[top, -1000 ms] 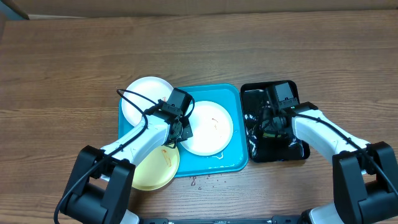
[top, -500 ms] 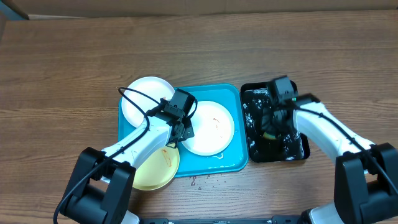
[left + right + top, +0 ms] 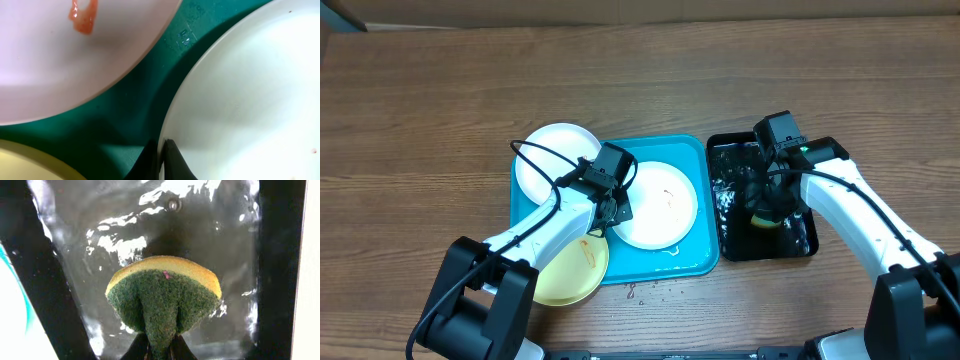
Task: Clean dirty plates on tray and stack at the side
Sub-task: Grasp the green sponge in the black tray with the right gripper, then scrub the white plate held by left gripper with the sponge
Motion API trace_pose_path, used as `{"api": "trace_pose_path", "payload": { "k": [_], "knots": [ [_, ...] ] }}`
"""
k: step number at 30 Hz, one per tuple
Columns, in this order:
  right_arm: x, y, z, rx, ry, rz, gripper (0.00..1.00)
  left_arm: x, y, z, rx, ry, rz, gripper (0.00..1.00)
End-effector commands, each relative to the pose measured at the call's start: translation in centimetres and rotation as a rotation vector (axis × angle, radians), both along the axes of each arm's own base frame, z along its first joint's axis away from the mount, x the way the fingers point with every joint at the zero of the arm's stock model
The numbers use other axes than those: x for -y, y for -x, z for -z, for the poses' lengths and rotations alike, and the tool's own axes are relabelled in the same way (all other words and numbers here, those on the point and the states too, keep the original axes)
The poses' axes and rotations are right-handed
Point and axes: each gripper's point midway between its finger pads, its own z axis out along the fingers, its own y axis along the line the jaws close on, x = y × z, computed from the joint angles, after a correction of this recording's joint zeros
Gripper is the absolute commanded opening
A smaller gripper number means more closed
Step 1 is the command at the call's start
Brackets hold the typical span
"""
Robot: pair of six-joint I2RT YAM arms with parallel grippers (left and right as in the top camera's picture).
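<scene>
While both arms reach over the wooden table [image 3: 440,90], three plates sit on or across the one blue tray [image 3: 688,150]: two white, one yellow-green. The far white plate [image 3: 550,152] overhangs the tray's far left corner, and the left wrist view shows a reddish smear on it. The middle white plate [image 3: 665,215] lies inside the tray's right half and bears one thin reddish-brown streak. The yellow-green plate [image 3: 568,275] hangs over the near left corner and carries one orange-red streak.

The left gripper [image 3: 161,157] is shut at the left rim of the middle white plate, its two dark tips meeting at the plate's edge with no gap between them.

The right gripper [image 3: 156,350] hangs over the one black tray [image 3: 730,245], which stands just right of the blue one. Its jaws are clamped on a single sponge [image 3: 165,292], yellow with a dark green scrub face. The sponge is above the black tray's wet, glossy floor; whether it touches that floor I cannot tell. A few small droplets [image 3: 650,290] dot the table by the blue tray's near edge.
</scene>
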Motion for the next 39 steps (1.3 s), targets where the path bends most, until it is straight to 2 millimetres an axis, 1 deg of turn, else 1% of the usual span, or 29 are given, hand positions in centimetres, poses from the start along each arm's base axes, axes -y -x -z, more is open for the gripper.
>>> {"api": "trace_pose_path", "payload": {
  "k": [1, 2, 3, 5, 6, 7, 8, 9, 12, 14, 19, 21, 25, 29, 31, 32, 33, 35, 36, 38, 39],
  "knots": [
    [0.2, -0.5, -1.1, 0.032, 0.0, -0.005, 0.04, -0.7, 0.9, 1.3, -0.027, -0.044, 0.017, 0.1],
    [0.2, -0.4, -1.1, 0.031, 0.001, -0.006, 0.04, -0.6, 1.0, 1.3, -0.028, -0.039, 0.018, 0.14],
    [0.1, -0.8, -1.1, 0.045, -0.003, -0.005, 0.04, -0.6, 1.0, 1.3, -0.029, -0.04, 0.018, 0.25],
    [0.1, -0.9, -1.2, 0.049, -0.004, -0.005, 0.04, -0.6, 1.0, 1.3, -0.029, -0.04, 0.018, 0.29],
    [0.1, -0.8, -1.2, 0.046, -0.003, -0.005, 0.03, -0.6, 1.0, 1.3, -0.029, -0.04, 0.018, 0.29],
    [0.1, -0.8, -1.2, 0.047, -0.003, -0.006, 0.04, -0.6, 1.0, 1.3, -0.03, -0.04, 0.018, 0.25],
    [0.1, -1.0, -1.2, 0.052, -0.003, -0.006, 0.04, -0.6, 1.0, 1.3, -0.03, -0.04, 0.018, 0.17],
    [0.1, -1.3, -1.2, 0.065, -0.004, -0.005, 0.04, -0.6, 1.0, 1.3, -0.03, -0.04, 0.018, 0.13],
    [-0.1, -2.1, -1.4, 0.1, -0.008, -0.019, 0.04, -0.6, 1.0, 1.4, -0.03, -0.04, 0.018, 0.1],
    [-0.1, -2.5, -1.4, 0.116, -0.003, -0.037, 0.04, -0.5, 1.1, 1.5, -0.035, -0.036, 0.02, 0.04],
    [-0.1, -2.4, -1.4, 0.111, -0.003, -0.036, 0.04, 0.1, 1.2, 2.3, -0.058, -0.014, 0.05, 0.04],
    [-0.1, -2.3, -1.4, 0.109, -0.002, -0.036, 0.04, 0.4, 1.2, 2.3, -0.056, 0.0, 0.078, 0.04],
    [-0.1, -2.3, -1.4, 0.106, -0.002, -0.037, 0.04, 0.6, 1.0, 2.2, -0.049, 0.009, 0.079, 0.05],
    [-0.6, -2.3, -1.4, 0.105, -0.031, -0.043, 0.04, 0.7, 1.1, 2.2, -0.052, 0.015, 0.081, 0.15],
    [-1.5, -2.4, -1.4, 0.106, -0.073, -0.08, 0.04, 0.7, 1.1, 2.2, -0.052, 0.015, 0.081, 0.15],
    [-2.4, -2.4, -1.6, 0.108, -0.124, -0.125, 0.04, 0.7, 1.1, 2.2, -0.052, 0.015, 0.081, 0.15],
    [-3.4, -2.4, -1.7, 0.11, -0.172, -0.166, 0.04, 0.7, 1.1, 2.2, -0.052, 0.015, 0.081, 0.12],
    [-6.0, -2.2, -2.4, 0.12, -0.312, -0.257, 0.04, 0.7, 1.0, 2.2, -0.051, 0.015, 0.08, 0.06],
    [-7.5, -2.2, -2.9, 0.13, -0.387, -0.288, 0.04, 0.7, 1.0, 2.2, -0.05, 0.016, 0.08, 0.04],
    [-9.5, -2.3, -3.8, 0.153, -0.473, -0.331, 0.04, 0.8, 1.0, 2.2, -0.05, 0.02, 0.081, 0.04],
    [-10.1, -2.3, -4.0, 0.163, -0.489, -0.347, 0.04, 0.9, 1.0, 2.2, -0.051, 0.025, 0.082, 0.04]
  ]
}}
